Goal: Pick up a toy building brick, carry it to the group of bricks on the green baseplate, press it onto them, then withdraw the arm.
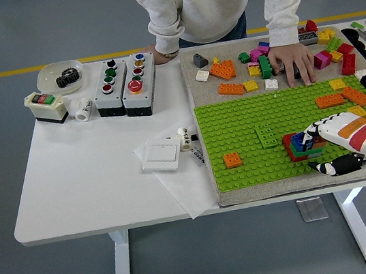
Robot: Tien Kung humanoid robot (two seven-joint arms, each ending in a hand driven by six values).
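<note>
Right hand: fingers half open at the blue brick atop the stack.
Near: green brick left, orange bricks behind.
Person's hand: flat among loose bricks.

A blue brick tops the red-and-green brick stack on the green baseplate, near its front edge.

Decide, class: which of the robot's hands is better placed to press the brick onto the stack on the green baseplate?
The right hand. Its fingers already sit at the brick stack on the green baseplate; the left hand is out of view.
</note>
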